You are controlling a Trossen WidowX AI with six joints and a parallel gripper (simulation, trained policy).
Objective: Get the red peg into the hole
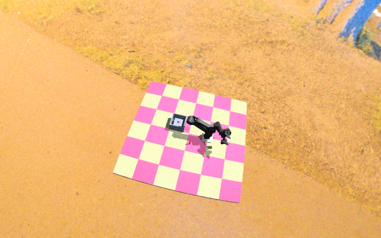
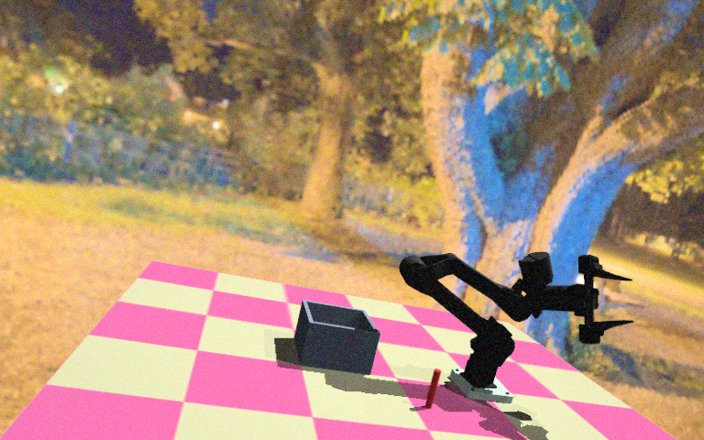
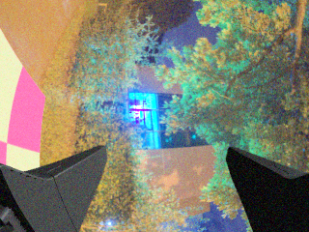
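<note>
The red peg (image 1: 189, 142) (image 2: 433, 389) stands upright, slightly tilted in the picture of the exterior view, on the checkered surface near the arm's base. The dark open box (image 1: 176, 129) (image 2: 336, 347) stands apart from it to the left. In the top view, the light plate (image 1: 180, 120) shows at the box's bottom with a small dark hole; the box walls hide it in the exterior view. My gripper (image 1: 228, 141) (image 2: 631, 301) (image 3: 167, 154) is wide open and empty, raised and pointing sideways, away from the box and peg. Neither peg nor box shows in the wrist view.
The arm's pale base plate (image 2: 500, 393) sits on the pink and cream checkered surface (image 1: 168, 170) (image 2: 247, 376), just right of the peg. The arm's elbow is raised towards the box side. The surface's edge (image 3: 42, 113) shows at the wrist view's left.
</note>
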